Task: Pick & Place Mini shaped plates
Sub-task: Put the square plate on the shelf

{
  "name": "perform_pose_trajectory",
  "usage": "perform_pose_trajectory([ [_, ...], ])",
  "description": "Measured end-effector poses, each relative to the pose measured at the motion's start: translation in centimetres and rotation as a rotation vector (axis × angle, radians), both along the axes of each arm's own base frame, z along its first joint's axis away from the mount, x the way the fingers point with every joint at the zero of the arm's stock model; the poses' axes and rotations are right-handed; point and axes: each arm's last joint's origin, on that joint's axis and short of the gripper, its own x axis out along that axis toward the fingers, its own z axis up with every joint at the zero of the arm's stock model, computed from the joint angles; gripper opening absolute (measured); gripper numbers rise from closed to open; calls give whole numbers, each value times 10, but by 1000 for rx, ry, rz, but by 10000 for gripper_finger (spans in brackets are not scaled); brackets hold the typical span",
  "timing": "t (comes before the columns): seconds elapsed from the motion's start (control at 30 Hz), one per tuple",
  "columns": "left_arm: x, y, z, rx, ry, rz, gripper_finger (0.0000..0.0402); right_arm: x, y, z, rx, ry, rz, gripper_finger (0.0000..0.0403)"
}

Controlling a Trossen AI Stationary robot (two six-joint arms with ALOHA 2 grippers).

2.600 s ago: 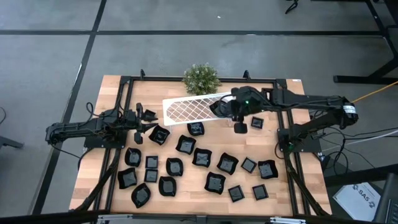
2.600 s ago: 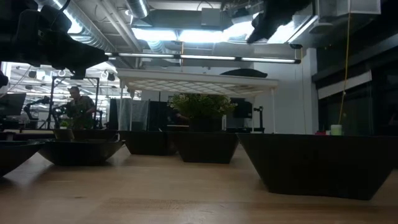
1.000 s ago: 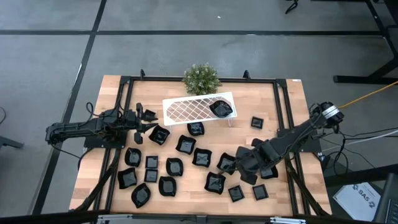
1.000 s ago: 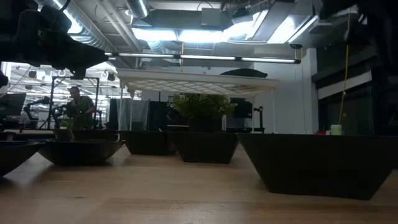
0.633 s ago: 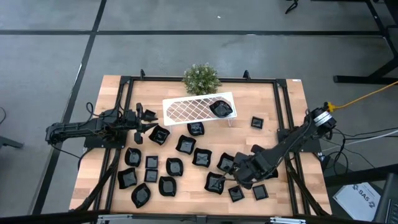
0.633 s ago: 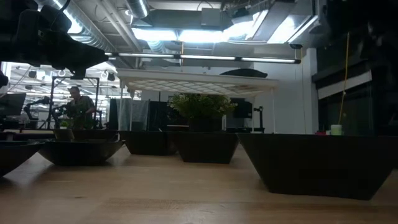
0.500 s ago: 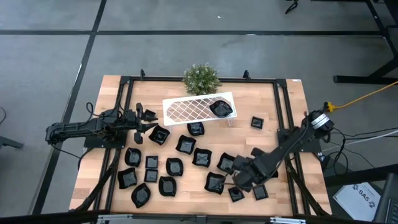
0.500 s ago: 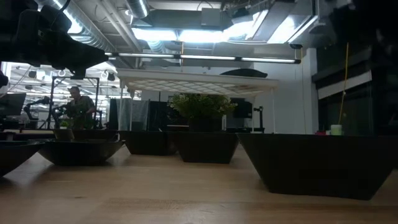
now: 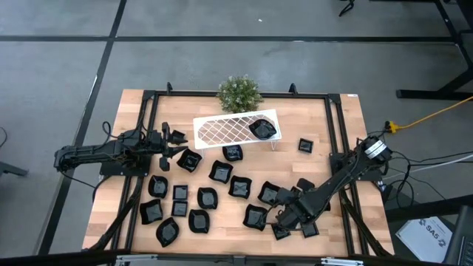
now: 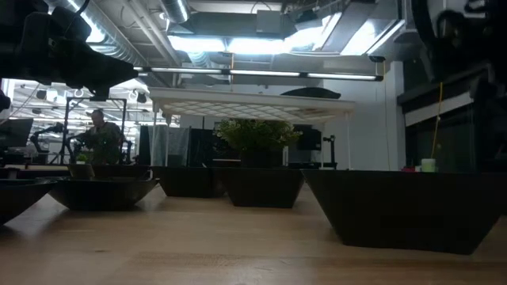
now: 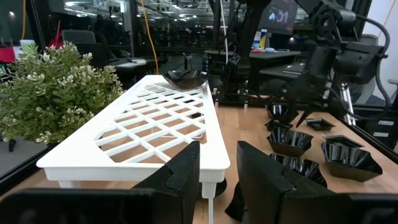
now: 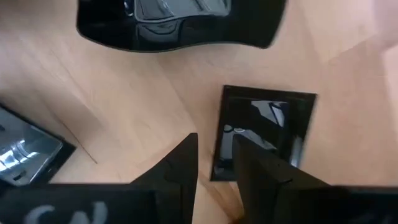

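The right tool [image 12: 214,165], slightly open and empty, straddles the square plate [image 12: 264,134] rim; a skewed pinch could flip it.

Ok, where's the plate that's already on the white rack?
The plate sits on the white rack's right end in the high view, just below the green plant.

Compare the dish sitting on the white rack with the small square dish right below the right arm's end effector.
The dish on the white rack rests raised on the lattice rack; the small square dish lies flat on the wooden table. The rack dish has a rounded, irregular outline; the square dish has straight edges and corners. The rack dish has no arm near it; the right end effector hovers over the square dish's edge. Both are glossy black.
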Motion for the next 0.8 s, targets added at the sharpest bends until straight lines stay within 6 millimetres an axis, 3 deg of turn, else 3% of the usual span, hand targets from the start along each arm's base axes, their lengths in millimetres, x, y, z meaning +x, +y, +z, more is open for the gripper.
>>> perform_pose_trajectory([
  [0.27, 0, 0, 0, 0, 0, 0, 100, -4, -3, -22, 48, -38, -24, 99],
  [0.6, 0, 0, 0, 0, 0, 0, 100, -6, -4, -24, 43, -31, -22, 97],
  [0.8, 0, 0, 0, 0, 0, 0, 100, -6, -4, -24, 40, -26, -22, 54],
])
